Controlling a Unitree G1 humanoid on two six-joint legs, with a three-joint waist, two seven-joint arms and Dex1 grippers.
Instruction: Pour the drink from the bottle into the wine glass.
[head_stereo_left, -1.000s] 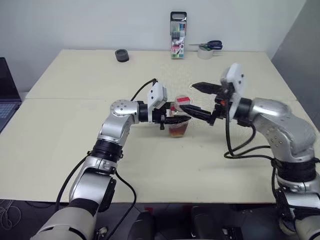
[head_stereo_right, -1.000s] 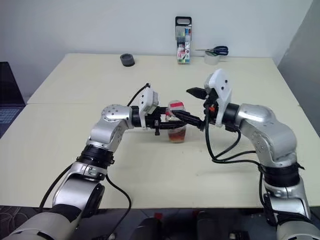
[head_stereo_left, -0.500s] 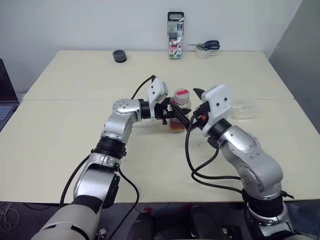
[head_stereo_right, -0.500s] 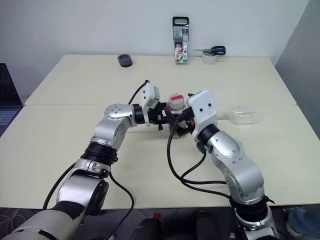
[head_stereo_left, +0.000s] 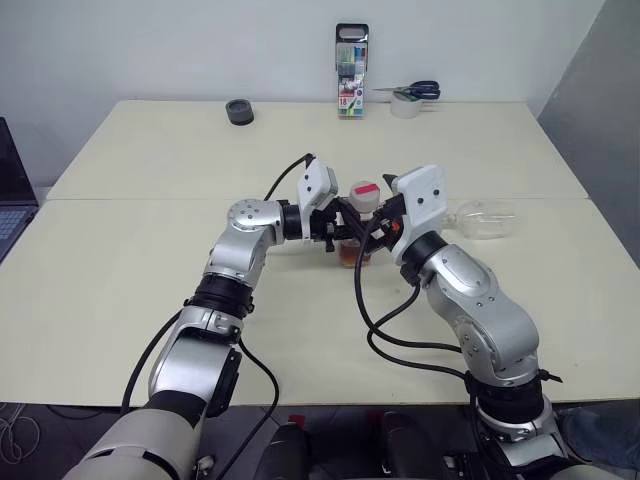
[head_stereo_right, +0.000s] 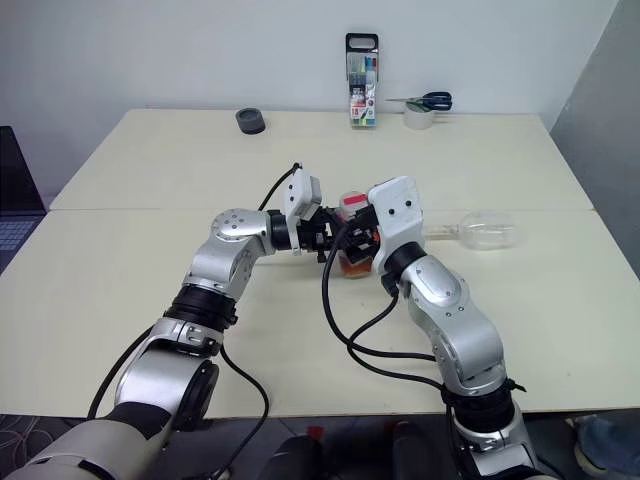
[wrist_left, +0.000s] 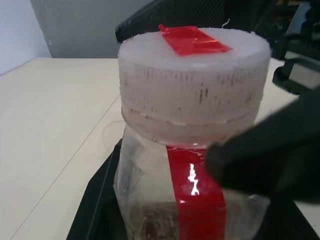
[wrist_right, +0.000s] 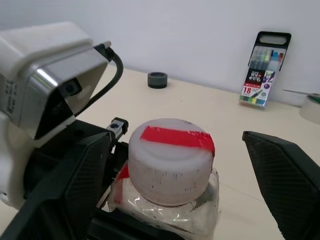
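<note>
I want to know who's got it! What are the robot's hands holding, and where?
The left gripper holds the bottle by its body, below the cap; the right gripper holds nothing.

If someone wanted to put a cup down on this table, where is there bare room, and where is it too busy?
Bare room: the wide left part of the table, in front of the black tape roll; the near edge; and the stretch between the pen case and the bottle. Crowded: the middle, where both arms meet at the bottle, and just right of it, where the wine glass lies on its side.
</note>
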